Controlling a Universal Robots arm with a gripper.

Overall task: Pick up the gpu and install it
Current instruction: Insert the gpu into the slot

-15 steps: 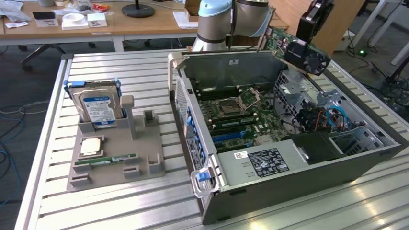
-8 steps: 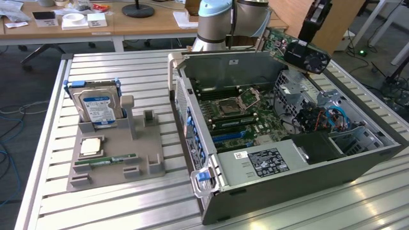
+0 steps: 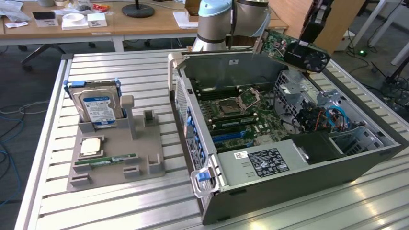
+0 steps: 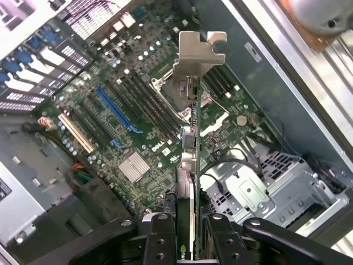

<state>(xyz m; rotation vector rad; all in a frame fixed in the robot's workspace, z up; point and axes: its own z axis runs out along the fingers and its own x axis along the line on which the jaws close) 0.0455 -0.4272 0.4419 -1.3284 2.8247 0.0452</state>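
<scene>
The gripper's jaws clamp the gpu (edge-on from the wrist), apparently clear above the open case's rim.

Bare-metal bracket on gpu, matt grey metal case

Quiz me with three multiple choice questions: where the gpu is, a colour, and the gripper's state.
1. The gpu is: A on the grey stand; B in the air above the open case; C seated in a slot.
2. The hard drive label is: A red; B blue and white; C yellow.
3. The gripper is: A open; B shut on a memory stick; C shut on the gpu.
Answers: B, it hangs over the case; B, its blue-white face shows; C, fingers clamp the card.
</scene>
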